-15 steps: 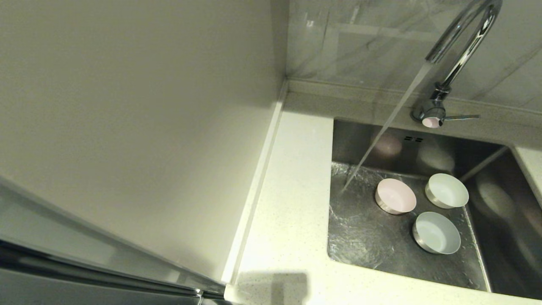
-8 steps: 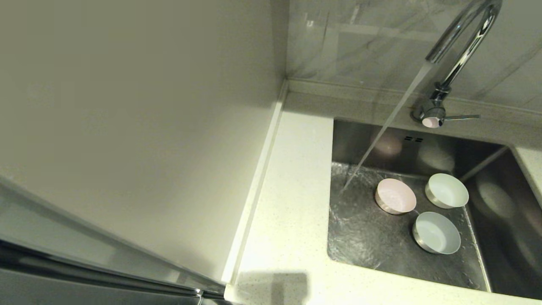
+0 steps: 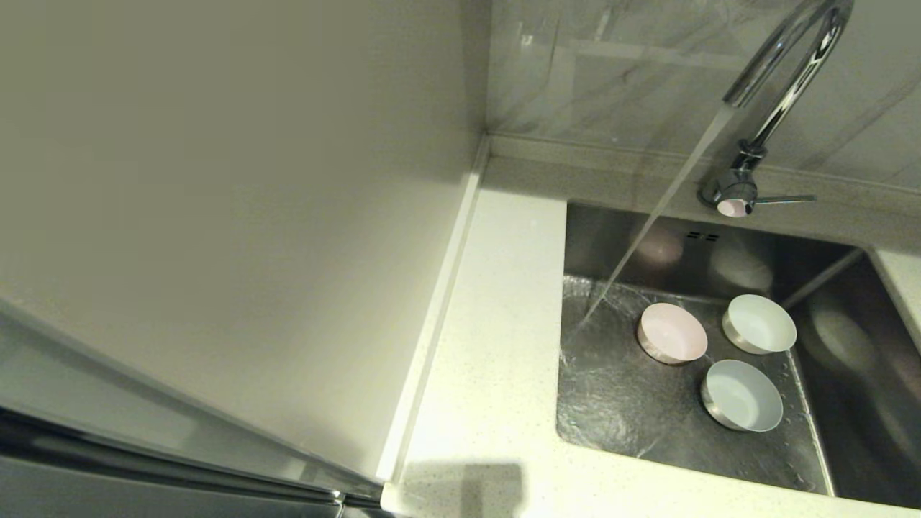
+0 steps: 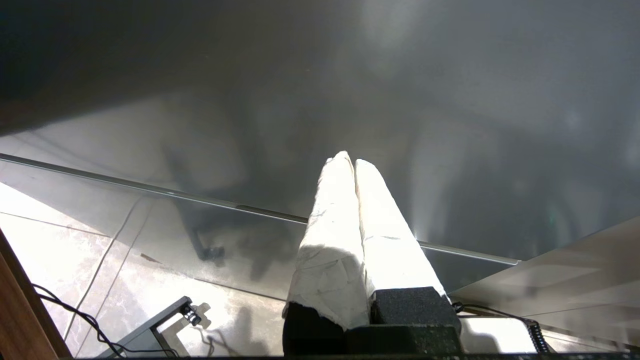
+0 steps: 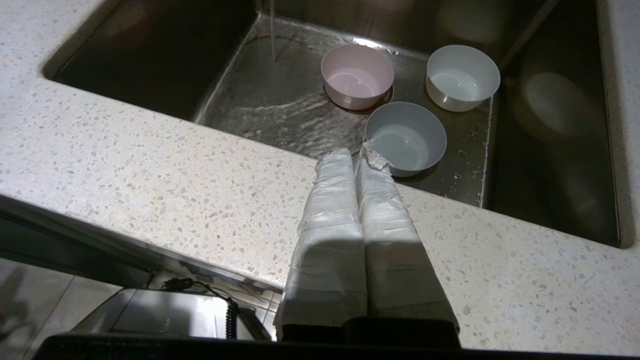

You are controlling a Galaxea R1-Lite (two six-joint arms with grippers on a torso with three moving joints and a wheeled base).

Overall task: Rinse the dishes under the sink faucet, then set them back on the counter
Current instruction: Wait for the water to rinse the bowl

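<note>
A tall chrome gooseneck faucet [image 3: 781,93] pours a slanting stream into the brushed steel sink [image 3: 626,403]. On the sink floor stand three small round bowls: pale pink [image 3: 673,332] nearest the stream, white [image 3: 760,324] beside it, pale blue [image 3: 742,395] in front. The speckled white bench [image 3: 489,345] borders the sink.

Sink [image 3: 611,403]: brushed steel, wet. Faucet [image 3: 781,86]: polished chrome, glossy. Surface [image 5: 165,175]: smooth speckled stone. Bowls, pink [image 5: 357,76], white [image 5: 462,76], blue [image 5: 405,137]: smooth matt plastic. Right gripper [image 5: 356,157]: wrapped in white textured cloth-like covering.
</note>
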